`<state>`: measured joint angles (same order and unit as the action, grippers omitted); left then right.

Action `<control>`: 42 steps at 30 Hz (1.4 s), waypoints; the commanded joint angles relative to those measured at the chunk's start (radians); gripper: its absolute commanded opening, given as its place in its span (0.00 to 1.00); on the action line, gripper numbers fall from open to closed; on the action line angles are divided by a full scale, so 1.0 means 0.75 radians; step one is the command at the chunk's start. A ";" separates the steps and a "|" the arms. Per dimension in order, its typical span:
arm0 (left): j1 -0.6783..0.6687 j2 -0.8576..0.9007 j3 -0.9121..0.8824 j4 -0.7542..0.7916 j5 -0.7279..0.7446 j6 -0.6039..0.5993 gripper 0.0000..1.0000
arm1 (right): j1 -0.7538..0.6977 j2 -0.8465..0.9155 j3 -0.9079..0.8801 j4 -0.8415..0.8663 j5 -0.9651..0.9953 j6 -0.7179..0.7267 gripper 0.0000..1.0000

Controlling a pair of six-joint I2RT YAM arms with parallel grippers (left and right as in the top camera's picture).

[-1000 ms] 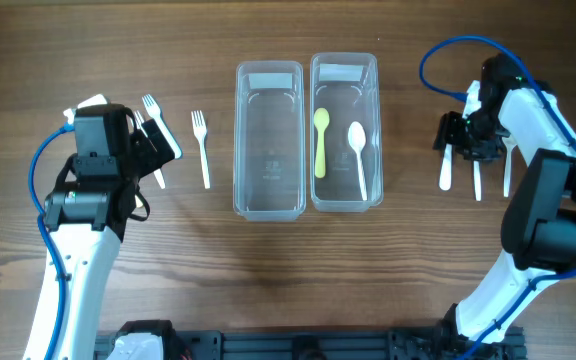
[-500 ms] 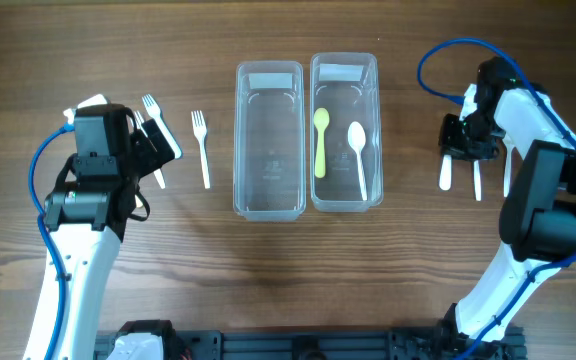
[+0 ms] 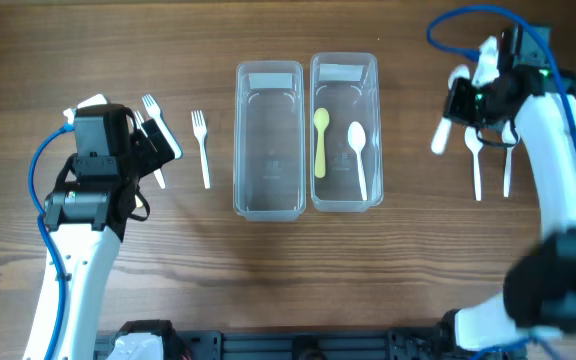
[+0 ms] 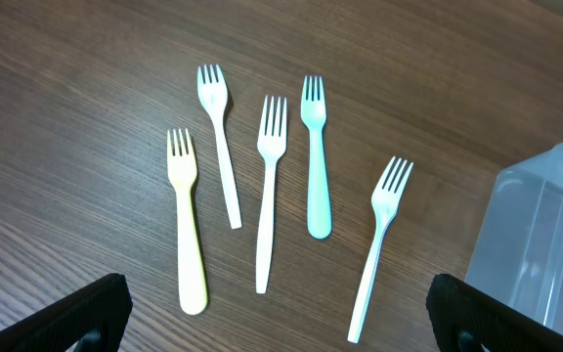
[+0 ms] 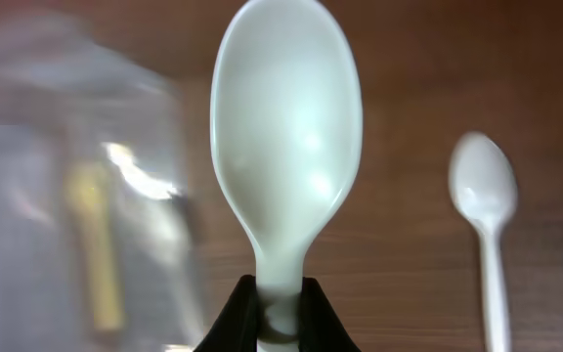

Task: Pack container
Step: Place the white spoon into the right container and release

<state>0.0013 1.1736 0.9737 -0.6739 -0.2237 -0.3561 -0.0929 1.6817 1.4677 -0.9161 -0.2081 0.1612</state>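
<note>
Two clear containers stand side by side at the table's middle. The left container (image 3: 268, 195) has nothing in it. The right container (image 3: 346, 200) holds a yellow spoon (image 3: 320, 140) and a white spoon (image 3: 358, 155). To their right, my right gripper (image 3: 463, 105) (image 5: 280, 298) is shut on the handle of a pale spoon (image 3: 439, 136) (image 5: 286, 147), held above the table. Two white spoons (image 3: 477, 165) (image 5: 487, 196) lie below it. My left gripper (image 3: 160, 140) (image 4: 281, 328) hangs open over several forks: yellow (image 4: 188, 235), teal (image 4: 316, 166) and white (image 4: 268, 196).
One white fork (image 3: 201, 148) (image 4: 379, 244) lies apart from the others, nearest the left container (image 4: 545, 244). The right arm's blue cable (image 3: 468, 25) loops over the far right of the table. Bare wood lies in front of the containers.
My right gripper has closed on the leftmost of the three spoons, lifted it off the table and carried it toward the far edge. The left arm has not moved.
</note>
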 commanded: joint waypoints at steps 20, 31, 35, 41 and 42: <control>0.007 0.004 0.026 0.004 -0.017 0.016 1.00 | 0.605 0.323 -0.033 0.222 0.138 0.200 0.44; 0.007 0.004 0.026 0.004 -0.017 0.016 1.00 | 0.255 -0.222 0.043 0.189 0.570 -0.125 0.79; 0.007 0.004 0.026 0.004 -0.017 0.016 1.00 | -0.033 -0.178 -0.011 0.148 0.428 -0.209 0.79; 0.007 0.004 0.026 0.004 -0.017 0.016 1.00 | -0.165 0.112 -0.155 0.090 0.249 -0.271 0.80; 0.007 0.004 0.026 0.004 -0.017 0.016 1.00 | -0.165 0.180 -0.158 0.099 0.247 -0.341 0.80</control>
<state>0.0013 1.1736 0.9737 -0.6739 -0.2237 -0.3561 -0.2188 1.7206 1.3758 -0.8474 0.0059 -0.0067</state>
